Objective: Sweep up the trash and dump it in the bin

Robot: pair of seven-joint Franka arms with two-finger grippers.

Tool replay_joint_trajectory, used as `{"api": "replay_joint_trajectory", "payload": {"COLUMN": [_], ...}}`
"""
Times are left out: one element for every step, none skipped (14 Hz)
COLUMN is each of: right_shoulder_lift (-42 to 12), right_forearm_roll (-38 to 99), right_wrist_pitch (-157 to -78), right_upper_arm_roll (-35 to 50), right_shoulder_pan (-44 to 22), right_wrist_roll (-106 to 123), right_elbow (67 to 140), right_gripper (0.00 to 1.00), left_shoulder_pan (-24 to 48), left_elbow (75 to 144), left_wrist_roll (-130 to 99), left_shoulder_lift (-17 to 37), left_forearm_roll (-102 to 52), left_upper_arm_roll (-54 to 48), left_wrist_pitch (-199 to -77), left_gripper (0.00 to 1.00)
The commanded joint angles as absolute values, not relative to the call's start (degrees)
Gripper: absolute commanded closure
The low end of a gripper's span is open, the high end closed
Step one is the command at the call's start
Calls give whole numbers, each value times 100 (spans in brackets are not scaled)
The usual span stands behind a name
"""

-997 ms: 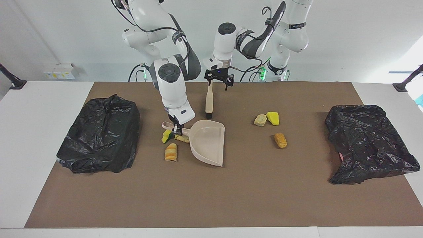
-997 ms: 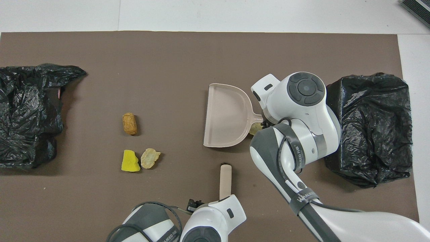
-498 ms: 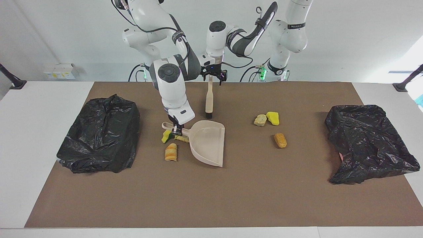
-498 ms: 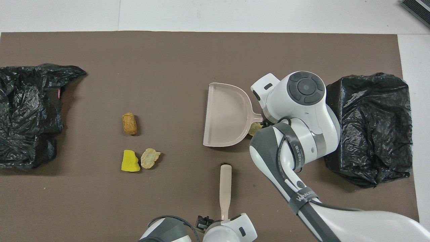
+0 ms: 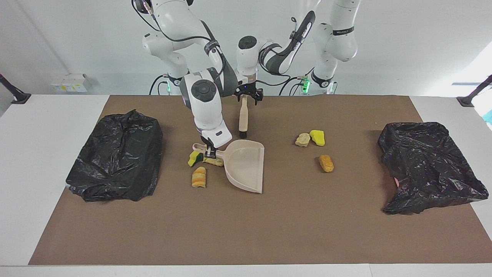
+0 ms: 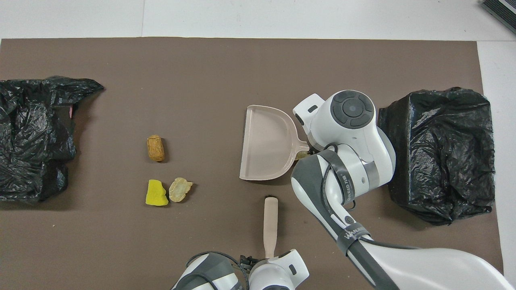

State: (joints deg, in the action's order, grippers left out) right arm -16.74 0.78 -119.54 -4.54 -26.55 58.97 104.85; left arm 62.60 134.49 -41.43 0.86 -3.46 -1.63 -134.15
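Right claw point(image 5: 209, 153), gripping the pan point(image 5: 248, 167), has slid it toward three o'clock, facing view. Left claw point(image 5: 248, 96) is at the brush point(image 5: 243, 115), grip unclear; sweeping nears.

We see open mat point(image 5: 238, 227) between the dustpan point(image 5: 246, 165) and three scraps point(image 5: 315, 148); bagged bins point(image 5: 426, 165) block both table ends.

Robot lab, 2 Franka arms point(image 5: 184, 23), white bench point(image 5: 46, 115)

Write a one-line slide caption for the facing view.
Right gripper grips the dustpan handle among trash scraps; left gripper at the brush handle.
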Motion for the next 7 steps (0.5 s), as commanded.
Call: {"api": "replay_joint_trajectory", "payload": {"right_shoulder_lift": [-1661,-1661,-1661,-1661,-1661,-1661,-1661], "right_forearm_roll": [79,79,79,79,79,79,79], "right_wrist_pitch": [-12041,-12041,-12041,-12041,-12041,-12041,-12041], "right_upper_arm_roll": [-422,-422,-422,-422,-422,-422,-422], "right_shoulder_pan": [-2646,-2646,-2646,-2646,-2646,-2637,-2637], "right_wrist_roll": [5836,5827,5827,5827,5836,5836,5836], "right_elbow": [10556,10556,10556,10556,10556,10556,10556], "right_gripper": [100,100,100,100,100,100,100], "left_shoulder_pan": [6381,6381,6381,6390,6390,6390,6390], "left_elbow": [13412,13412,13412,13412,13412,13412,13421], "left_wrist_roll": [-4298,-4289,-4298,-4298,-4298,-4298,-4298], "left_shoulder_lift": [9,-17,-35,-35,-44,-44,-44], "left_forearm_roll": [-220,-220,-220,-220,-220,-220,-220], "left_upper_arm_roll": [-79,-79,-79,-79,-79,-79,-79], "left_wrist_pitch": [-13386,-13377,-13368,-13368,-13368,-13359,-13359], "left_gripper": [31,34,34,35,36,37,38]}}
